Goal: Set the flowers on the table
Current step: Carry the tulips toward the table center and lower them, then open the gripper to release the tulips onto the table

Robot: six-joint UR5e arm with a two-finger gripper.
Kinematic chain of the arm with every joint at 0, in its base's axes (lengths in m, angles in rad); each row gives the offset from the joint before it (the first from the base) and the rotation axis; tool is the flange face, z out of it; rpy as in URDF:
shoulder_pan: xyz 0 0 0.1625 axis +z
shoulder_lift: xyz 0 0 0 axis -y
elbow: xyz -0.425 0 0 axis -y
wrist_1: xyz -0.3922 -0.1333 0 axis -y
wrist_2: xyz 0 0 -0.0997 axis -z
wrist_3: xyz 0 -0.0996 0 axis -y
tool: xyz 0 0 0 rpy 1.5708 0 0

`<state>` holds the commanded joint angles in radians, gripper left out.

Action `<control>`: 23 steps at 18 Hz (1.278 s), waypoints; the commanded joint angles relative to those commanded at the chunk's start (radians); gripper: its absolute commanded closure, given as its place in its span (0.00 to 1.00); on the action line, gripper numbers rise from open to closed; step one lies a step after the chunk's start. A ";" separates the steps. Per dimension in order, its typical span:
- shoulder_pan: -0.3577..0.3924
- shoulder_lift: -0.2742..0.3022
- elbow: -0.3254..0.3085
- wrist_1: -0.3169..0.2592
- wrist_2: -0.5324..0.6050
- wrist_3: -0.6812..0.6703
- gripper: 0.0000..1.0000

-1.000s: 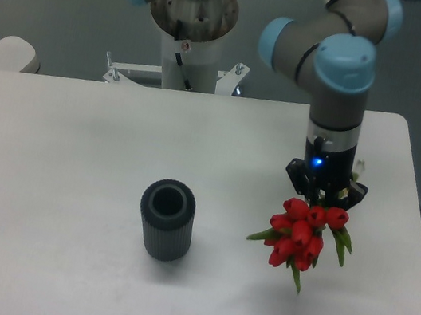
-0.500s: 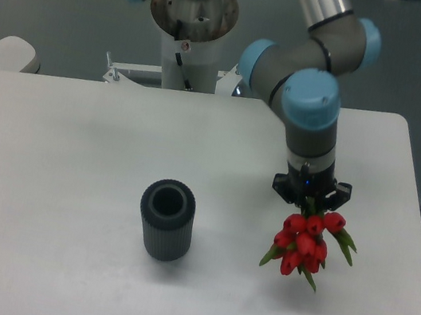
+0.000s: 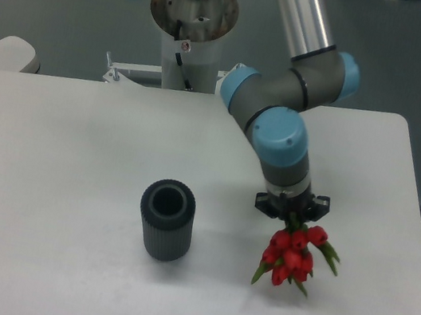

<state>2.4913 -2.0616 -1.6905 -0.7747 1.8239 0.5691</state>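
The black two-finger gripper [image 3: 292, 212] is gripping the bunch of red tulips with green leaves [image 3: 293, 253] over the matte white rectangular table [image 3: 45, 178], right of the dark grey ribbed cylinder vase [image 3: 167, 220].

My arm comes in from the top of frame: silver upper link slants down to the right, folds at the blue-capped joints, then the last grey section drops down and slightly right over the right half of the table. Wrist is tilted a little off vertical, tool end pointing down. My gripper [image 3: 292, 212] is at the bottom of that section, black fingers spread a bit to either side and clamped on the flowers [image 3: 293, 253].
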 joint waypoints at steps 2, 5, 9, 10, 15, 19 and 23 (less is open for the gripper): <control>-0.017 -0.017 0.002 0.005 -0.002 -0.011 0.66; -0.034 -0.034 0.015 0.014 -0.002 -0.018 0.62; -0.037 -0.041 0.047 0.021 -0.005 -0.006 0.14; -0.038 -0.040 0.057 0.021 -0.005 -0.005 0.04; -0.037 -0.023 0.113 0.017 -0.005 -0.003 0.00; -0.037 -0.015 0.213 0.011 -0.009 -0.003 0.00; -0.040 -0.022 0.299 0.000 -0.046 0.105 0.00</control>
<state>2.4513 -2.0831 -1.3915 -0.7746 1.7781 0.6746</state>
